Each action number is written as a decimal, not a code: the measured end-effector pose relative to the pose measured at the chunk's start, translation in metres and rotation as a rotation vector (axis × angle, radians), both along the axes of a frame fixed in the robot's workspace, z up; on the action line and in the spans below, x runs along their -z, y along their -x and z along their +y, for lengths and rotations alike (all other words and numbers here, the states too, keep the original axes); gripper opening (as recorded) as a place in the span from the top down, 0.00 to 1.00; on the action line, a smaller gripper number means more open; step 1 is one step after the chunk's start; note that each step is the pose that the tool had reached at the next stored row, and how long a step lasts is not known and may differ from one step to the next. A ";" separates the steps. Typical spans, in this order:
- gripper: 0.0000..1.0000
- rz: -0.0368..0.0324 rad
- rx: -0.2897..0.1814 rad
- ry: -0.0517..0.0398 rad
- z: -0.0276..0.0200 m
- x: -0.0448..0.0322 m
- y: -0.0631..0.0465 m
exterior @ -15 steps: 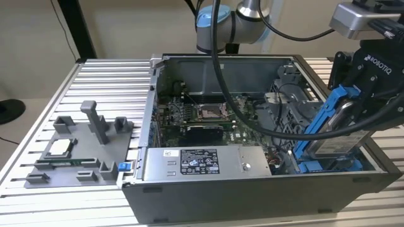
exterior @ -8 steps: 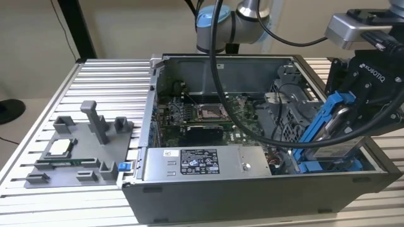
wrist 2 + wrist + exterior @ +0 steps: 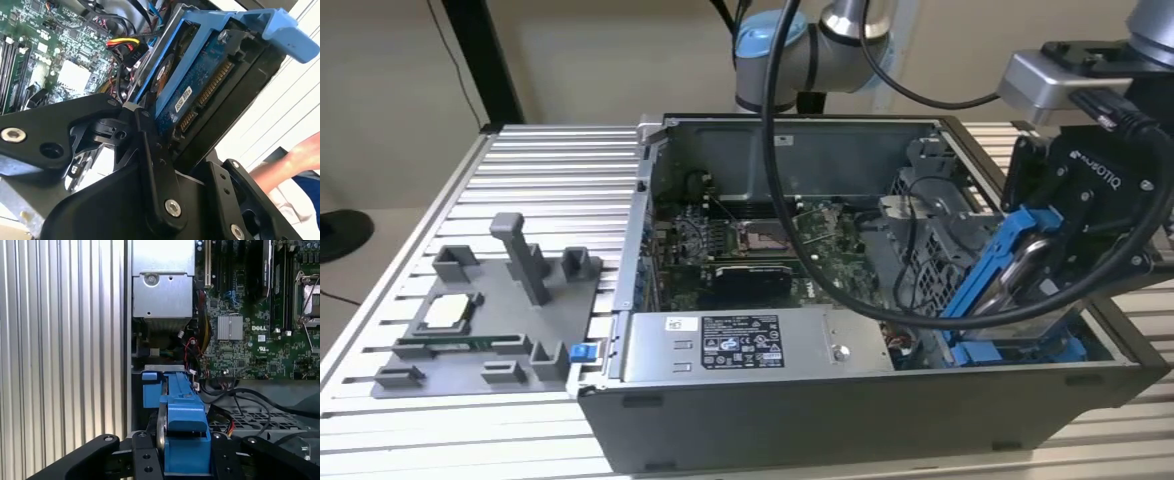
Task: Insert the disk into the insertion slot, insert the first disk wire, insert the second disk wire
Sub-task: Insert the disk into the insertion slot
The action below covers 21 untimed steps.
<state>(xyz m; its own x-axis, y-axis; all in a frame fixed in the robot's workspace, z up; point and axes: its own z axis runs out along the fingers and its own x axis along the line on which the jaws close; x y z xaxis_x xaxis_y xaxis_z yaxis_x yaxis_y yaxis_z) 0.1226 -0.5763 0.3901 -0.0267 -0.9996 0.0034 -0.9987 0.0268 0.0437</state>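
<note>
while tilted in the pincer [image 3: 183,459], the disk [image 3: 200,75], white-stickered, above the insertion slot [image 3: 1027,349]

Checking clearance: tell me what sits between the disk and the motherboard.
In the exterior view, a black cable and the grey cage lie between disk and motherboard.

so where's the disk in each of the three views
exterior view: the disk, tilted, at the exterior view's right, over one end of the case.
second wrist view: the disk, circuit board facing the camera.
first wrist view: the disk, edge-on.
shared landmark: the motherboard.
</note>
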 end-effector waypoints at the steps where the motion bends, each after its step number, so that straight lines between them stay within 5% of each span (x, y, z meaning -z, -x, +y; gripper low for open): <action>1: 1.00 0.0000 0.000 0.0001 0.0000 0.0004 0.000; 8: 1.00 0.0000 0.000 0.0001 0.0000 0.0009 0.000; 9: 0.00 0.0000 0.000 0.0004 0.0000 0.0008 0.000; 21: 0.00 0.0000 0.000 0.0001 0.0000 0.0011 0.000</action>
